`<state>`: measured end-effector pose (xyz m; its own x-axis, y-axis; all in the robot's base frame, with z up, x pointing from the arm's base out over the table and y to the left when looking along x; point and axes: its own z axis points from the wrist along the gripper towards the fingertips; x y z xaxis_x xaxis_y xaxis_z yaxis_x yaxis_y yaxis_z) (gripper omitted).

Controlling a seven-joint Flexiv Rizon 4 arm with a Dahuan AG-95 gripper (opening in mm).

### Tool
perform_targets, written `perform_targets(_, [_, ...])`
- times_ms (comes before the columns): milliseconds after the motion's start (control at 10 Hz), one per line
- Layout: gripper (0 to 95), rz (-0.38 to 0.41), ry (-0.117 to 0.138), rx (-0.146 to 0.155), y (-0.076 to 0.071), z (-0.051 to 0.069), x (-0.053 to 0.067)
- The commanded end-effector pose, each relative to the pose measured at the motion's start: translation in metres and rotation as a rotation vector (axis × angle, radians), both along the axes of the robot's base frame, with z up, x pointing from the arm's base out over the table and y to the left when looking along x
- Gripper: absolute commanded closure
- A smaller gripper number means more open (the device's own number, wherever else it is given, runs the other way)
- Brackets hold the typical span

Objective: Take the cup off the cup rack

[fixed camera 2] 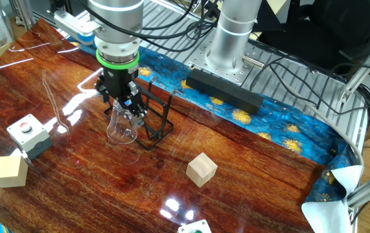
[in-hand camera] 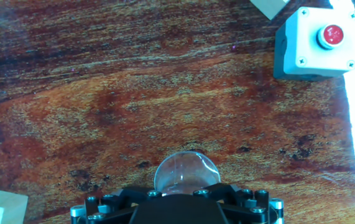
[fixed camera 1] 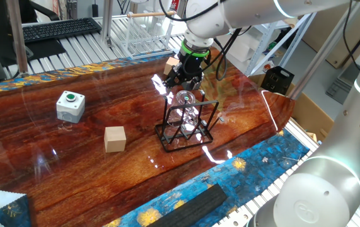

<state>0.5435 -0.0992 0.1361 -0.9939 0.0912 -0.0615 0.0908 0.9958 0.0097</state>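
The clear cup (fixed camera 1: 186, 104) stands at the black wire cup rack (fixed camera 1: 195, 129), its see-through body overlapping the frame. In the other fixed view the cup (fixed camera 2: 121, 126) sits against the rack's left side (fixed camera 2: 159, 123), low over the table. I cannot tell whether it still hangs on a peg. My gripper (fixed camera 1: 183, 81) comes down from above, and its open fingers (fixed camera 2: 133, 107) straddle the cup's upper part. In the hand view the cup's round glass (in-hand camera: 186, 169) fills the space just in front of my gripper (in-hand camera: 186, 186).
A tan cube (fixed camera 1: 115, 139) lies left of the rack, another (fixed camera 1: 170, 63) behind the gripper. A green-button box (fixed camera 1: 70, 105) stands further left, a red-button box (fixed camera 2: 29, 134) close to the cup. A large white wire rack (fixed camera 1: 139, 31) stands at the back.
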Motion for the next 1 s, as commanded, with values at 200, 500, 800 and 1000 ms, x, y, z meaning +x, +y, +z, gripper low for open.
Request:
perform_targets(200, [0.0, -0.01, 0.009, 0.023, -0.0007, 0.0, 0.0013])
perform_targets(500, [0.0, -0.011, 0.013, 0.02, -0.0007, 0.0, 0.0013])
perform_targets(800, [19.0, -0.005, 0.013, 0.018, -0.0007, 0.0, 0.0013])
perform_targets(1000, [19.0, -0.015, 0.016, 0.01, -0.0007, 0.0, 0.0013])
